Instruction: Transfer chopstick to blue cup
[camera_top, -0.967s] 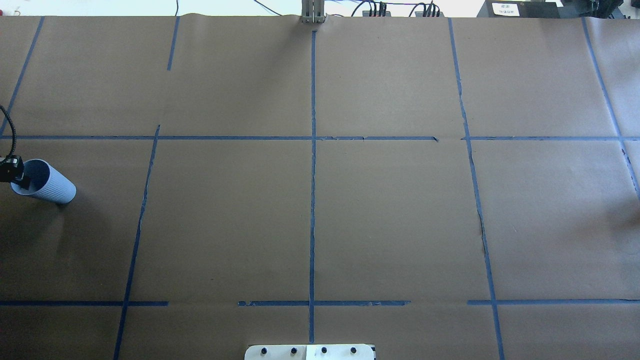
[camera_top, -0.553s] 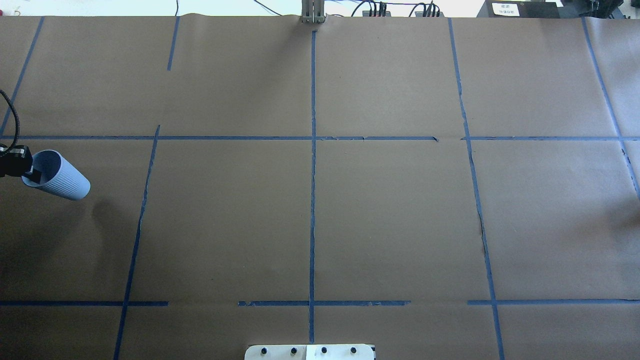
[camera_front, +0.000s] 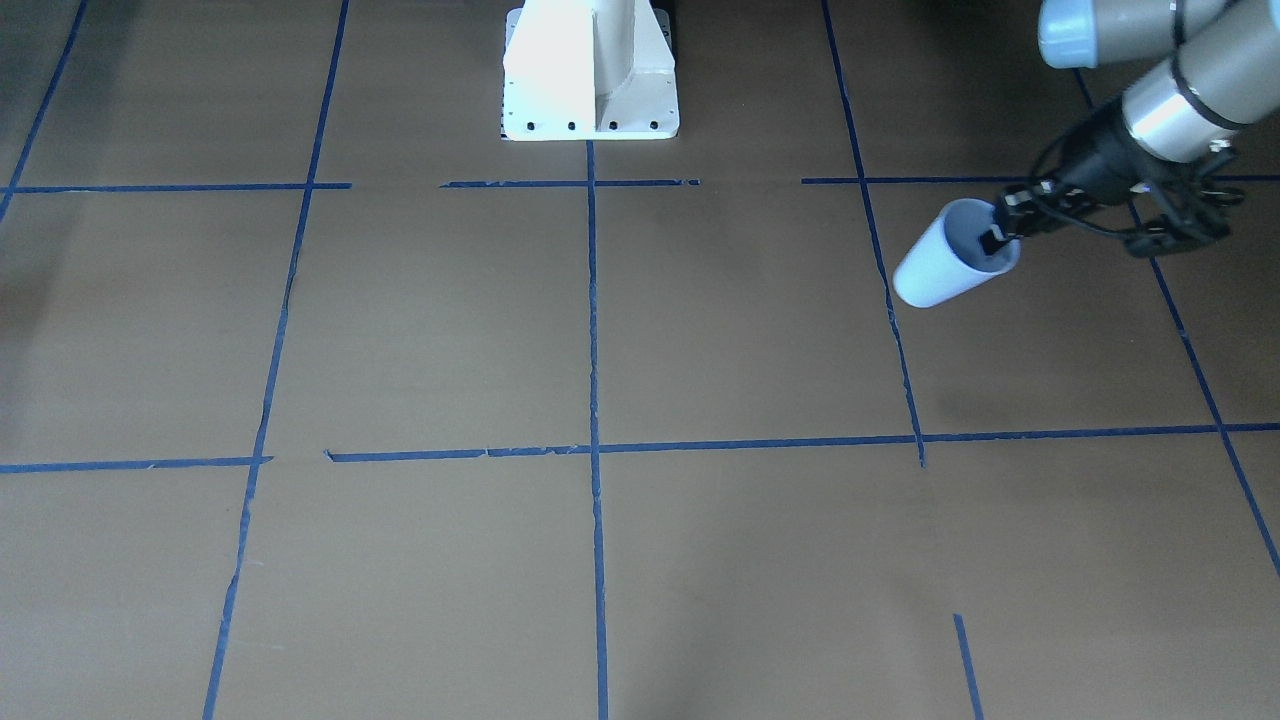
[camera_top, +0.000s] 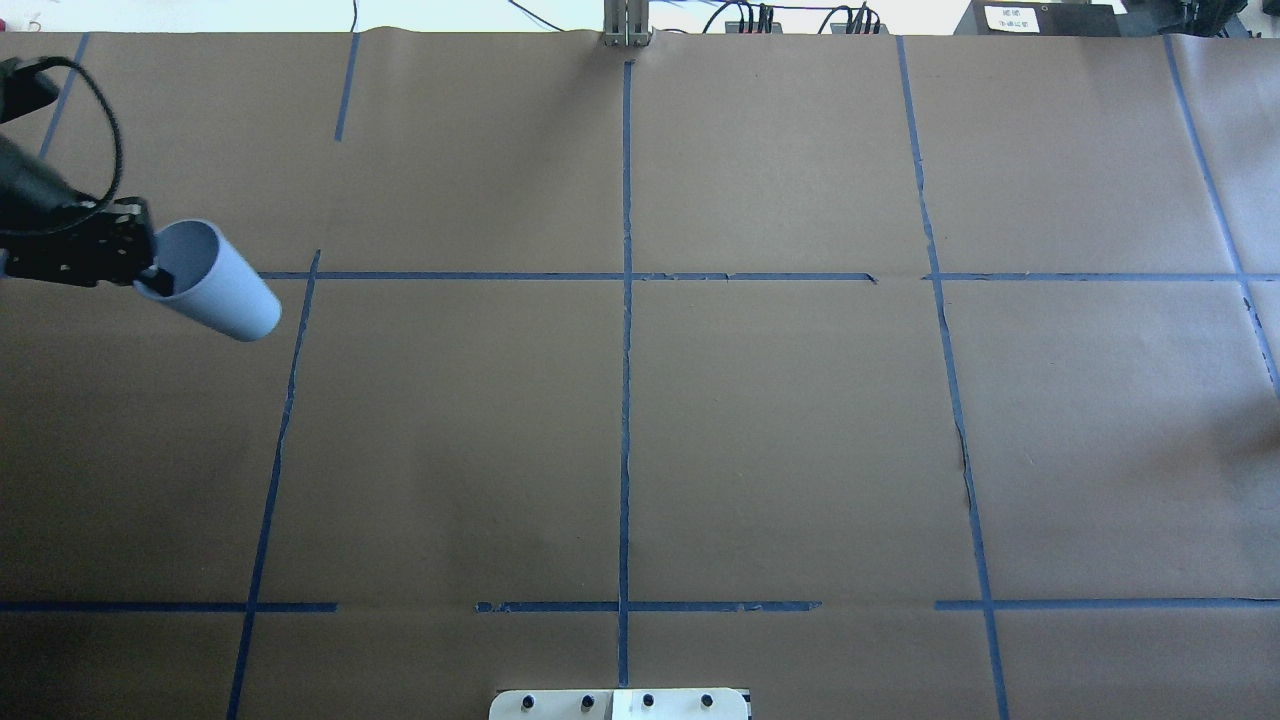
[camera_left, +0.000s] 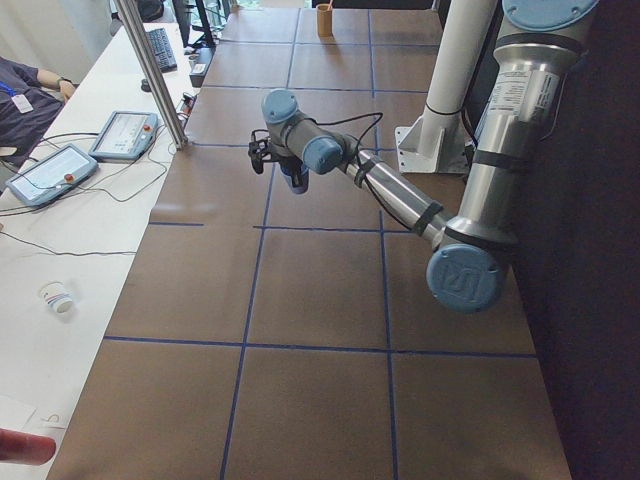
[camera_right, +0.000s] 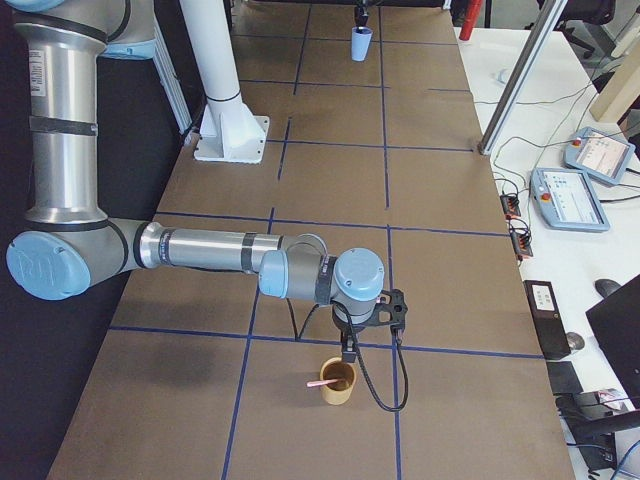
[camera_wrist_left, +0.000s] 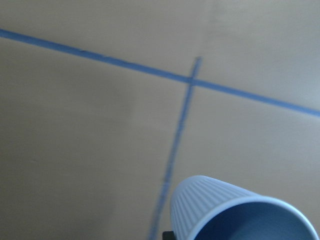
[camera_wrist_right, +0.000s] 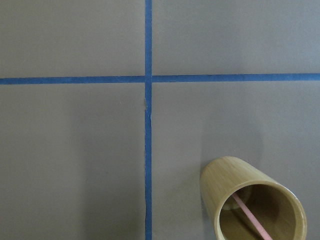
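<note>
Left claw (camera_top: 157, 278) pinches the blue cup (camera_top: 225, 298) by its rim above the counter's (camera_top: 780, 450) left edge, while the chopstick (camera_wrist_right: 247, 212), not yet transferred, rests in a bamboo cup (camera_wrist_right: 227, 180) near the right edge under the right claw (camera_right: 350, 352), which is open and empty.

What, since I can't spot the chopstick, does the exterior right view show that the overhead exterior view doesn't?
Only exterior right: the chopstick leaning in a bamboo cup near the right claw. Clearer overhead: the left claw pinching the rim of the blue cup, one finger inside. Both: that cup and the taped brown table.
</note>
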